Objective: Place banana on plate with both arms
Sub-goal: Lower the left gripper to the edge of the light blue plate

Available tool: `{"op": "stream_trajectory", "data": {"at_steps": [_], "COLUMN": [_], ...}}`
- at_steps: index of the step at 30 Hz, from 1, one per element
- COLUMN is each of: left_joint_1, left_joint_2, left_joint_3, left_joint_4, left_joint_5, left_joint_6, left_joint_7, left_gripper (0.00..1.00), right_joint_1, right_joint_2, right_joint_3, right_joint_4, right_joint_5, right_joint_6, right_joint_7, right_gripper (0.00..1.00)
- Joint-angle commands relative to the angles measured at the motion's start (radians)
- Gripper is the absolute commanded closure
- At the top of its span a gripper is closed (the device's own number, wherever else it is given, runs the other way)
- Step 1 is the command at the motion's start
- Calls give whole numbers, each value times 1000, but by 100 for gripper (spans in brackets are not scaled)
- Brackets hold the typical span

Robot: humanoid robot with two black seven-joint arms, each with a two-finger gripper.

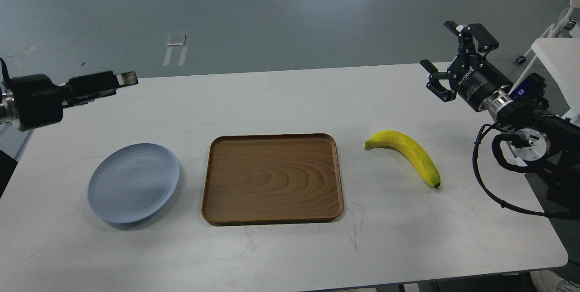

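While left tool (129,77) edge-on, fingers indistinct; right tool (446,54) spread, empty.

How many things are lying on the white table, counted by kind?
Banana: 1
Plate: 1
Tray: 1
Total: 3

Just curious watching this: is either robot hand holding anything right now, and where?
Nothing is held. The banana lies on the table; the right gripper is open and empty, the left gripper grips nothing.
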Motion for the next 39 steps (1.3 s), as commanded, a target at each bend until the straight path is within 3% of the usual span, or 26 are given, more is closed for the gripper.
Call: {"op": "stream_trajectory", "data": {"at_steps": [1, 5, 11, 20, 24, 27, 30, 33, 34, 35, 36, 39], "left_joint_1": [17, 23, 80, 100, 101, 103, 104, 104, 104, 103, 103, 103], "left_joint_2": [10, -28, -101, -175, -198, -203, -212, -212, -213, -214, -214, -218], "left_joint_3": [83, 190, 215, 215, 217, 217, 217, 217, 217, 217, 217, 217], "left_joint_4": [19, 163, 326, 393, 413, 422, 426, 427, 427, 427, 427, 424], "left_joint_5": [184, 208, 154, 122, 113, 111, 111, 111, 111, 111, 111, 100], "left_joint_6": [76, 137, 143, 146, 145, 145, 145, 143, 143, 143, 142, 134], "left_joint_7": [0, 0, 0, 0, 0, 0, 0, 0, 0, 0, 0, 0], "left_gripper": [0, 0, 0, 3, 9, 21, 40, 65, 84, 95, 100, 100], "right_joint_1": [0, 3, 0, 0, 0, 0, -1, -1, -1, -1, -3, -1], "right_joint_2": [1, 1, -2, -3, -6, -8, -8, -8, -8, -8, -8, -6], "right_joint_3": [1, 6, 6, 9, 9, 10, 9, 9, 9, 9, 7, 10], "right_joint_4": [0, 0, -1, -3, -3, -9, -11, -11, -9, -11, -9, -11], "right_joint_5": [0, 0, 0, 0, 0, 0, 0, 0, 0, 0, 0, 0], "right_joint_6": [0, 0, 0, 0, 0, 0, 0, 0, 0, 0, 0, 0], "right_joint_7": [0, 0, 0, 0, 0, 0, 0, 0, 0, 0, 0, 0], "right_gripper": [0, 0, 0, 0, 0, 0, 0, 0, 0, 0, 0, 0]}}
